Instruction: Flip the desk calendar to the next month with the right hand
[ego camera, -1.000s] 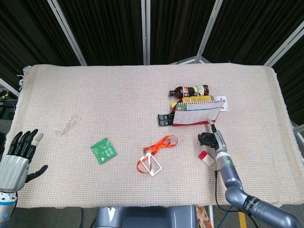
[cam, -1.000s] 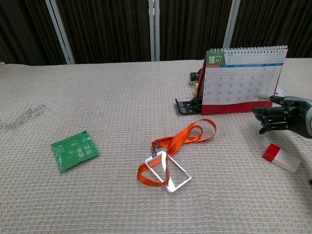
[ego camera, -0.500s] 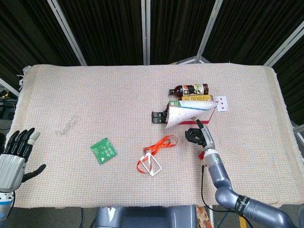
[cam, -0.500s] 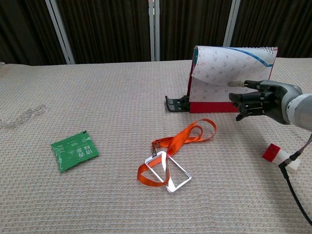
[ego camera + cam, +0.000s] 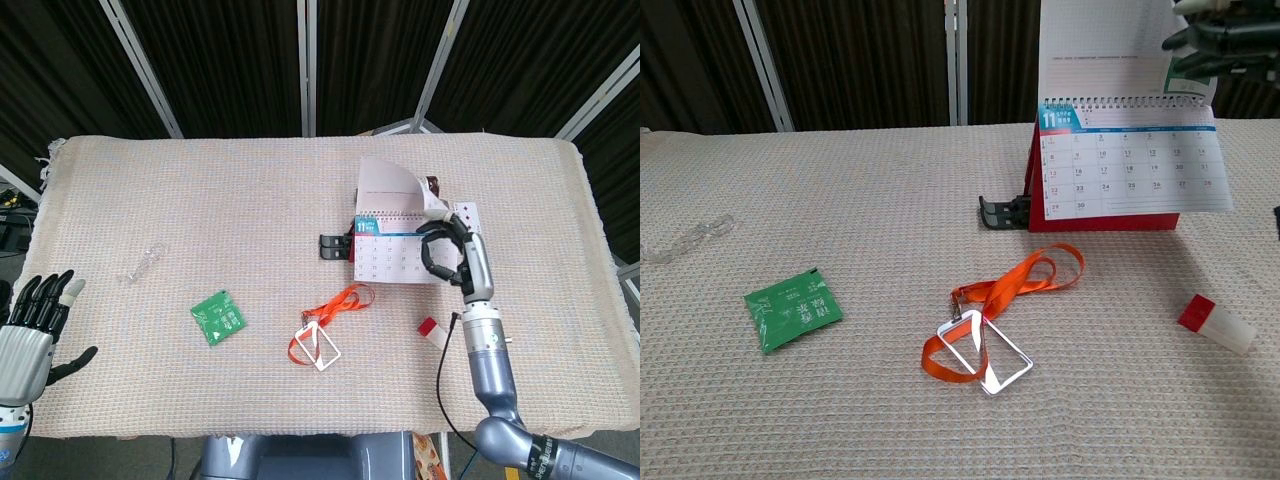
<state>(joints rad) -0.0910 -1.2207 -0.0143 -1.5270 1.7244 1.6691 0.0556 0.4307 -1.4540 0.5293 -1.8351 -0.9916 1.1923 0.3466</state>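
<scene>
The desk calendar (image 5: pixel 392 258) (image 5: pixel 1127 170) stands right of the table's middle, its front sheet showing month 11. One white page (image 5: pixel 387 187) (image 5: pixel 1108 48) is lifted upright above the spiral binding. My right hand (image 5: pixel 446 251) (image 5: pixel 1217 33) is at that page's right edge, fingers curled onto it and holding it up; in the chest view it sits at the top right corner, partly cut off. My left hand (image 5: pixel 32 327) rests off the table's front left corner, fingers apart and holding nothing; only the head view shows it.
A black clip (image 5: pixel 334 247) (image 5: pixel 1004 213) lies just left of the calendar. An orange lanyard with a badge holder (image 5: pixel 323 327) (image 5: pixel 987 335), a green packet (image 5: pixel 218 317) (image 5: pixel 792 305), a red-capped tube (image 5: pixel 433 331) (image 5: pixel 1217 325) and a clear plastic piece (image 5: pixel 145 263) lie around. A playing card (image 5: pixel 466 212) lies behind the calendar.
My right hand rose from in front of the calendar to above it, carrying the month 10 page up and over the binding. The month 11 sheet now shows. The calendar slid slightly left.
</scene>
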